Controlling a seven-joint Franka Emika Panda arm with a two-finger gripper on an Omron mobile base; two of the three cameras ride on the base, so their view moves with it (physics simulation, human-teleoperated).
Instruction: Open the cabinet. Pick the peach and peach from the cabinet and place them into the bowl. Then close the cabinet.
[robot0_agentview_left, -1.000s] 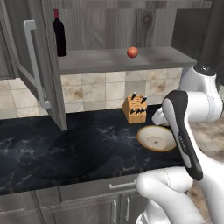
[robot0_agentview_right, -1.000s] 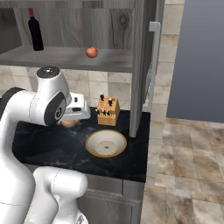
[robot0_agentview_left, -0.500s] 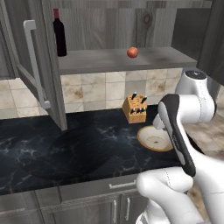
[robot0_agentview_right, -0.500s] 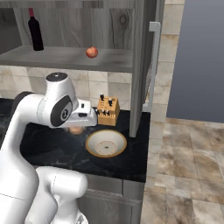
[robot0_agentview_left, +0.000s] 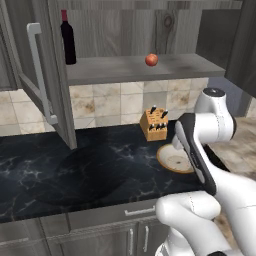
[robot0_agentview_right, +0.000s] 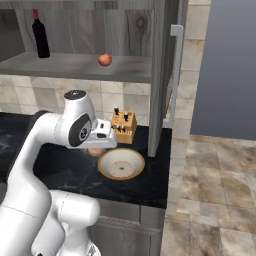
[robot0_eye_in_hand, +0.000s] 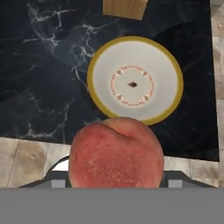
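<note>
My gripper (robot0_agentview_right: 95, 149) is shut on a pinkish-red peach (robot0_eye_in_hand: 116, 153), held above the counter just beside the bowl's near-left rim. In the hand view the peach hides the fingertips, and the bowl (robot0_eye_in_hand: 105, 61), tan-rimmed and cream inside, lies beyond it with nothing in it. The bowl (robot0_agentview_right: 121, 164) sits on the dark counter in front of the knife block. A red-orange peach (robot0_agentview_left: 151, 60) rests on the shelf of the open cabinet (robot0_agentview_left: 45, 75), also seen as the peach (robot0_agentview_right: 104, 60) in the right base view. Both cabinet doors stand swung out.
A wooden knife block (robot0_agentview_left: 154, 125) stands behind the bowl. A dark wine bottle (robot0_agentview_left: 67, 37) stands at the shelf's left end. The open right door (robot0_agentview_right: 165, 75) hangs over the counter's right end, where the counter stops at bare floor (robot0_agentview_right: 210, 190).
The arm has swung toward the bowl with the peach in its grip, and now holds it closer to the bowl's rim. The peach on the shelf and the doors have not moved.
</note>
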